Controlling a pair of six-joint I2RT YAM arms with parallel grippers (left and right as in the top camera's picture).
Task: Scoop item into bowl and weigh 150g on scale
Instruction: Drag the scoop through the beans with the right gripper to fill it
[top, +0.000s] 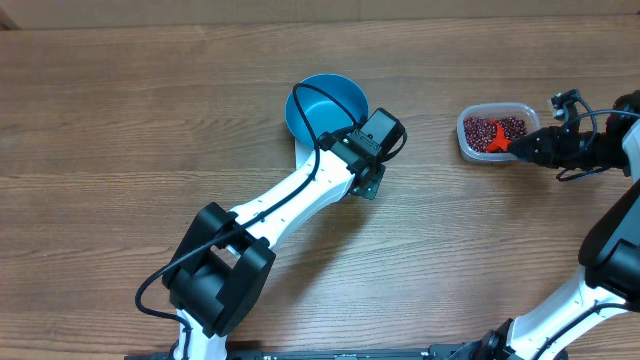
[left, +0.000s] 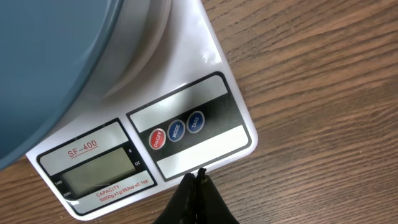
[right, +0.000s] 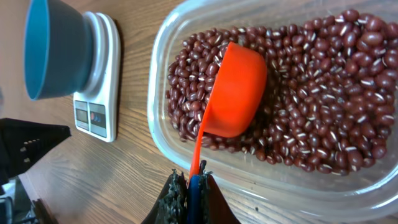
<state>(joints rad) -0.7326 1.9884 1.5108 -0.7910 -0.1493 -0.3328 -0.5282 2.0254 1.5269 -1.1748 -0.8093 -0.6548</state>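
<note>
Beans (right: 323, 112) surround orange scoop (right: 239, 87), pinched in right hand (right: 189, 179).

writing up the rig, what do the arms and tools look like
White tubular links with black joints on the left arm and right arm; a black cable runs along the left one. The left tool and right tool are black, tapering to a point.
</note>
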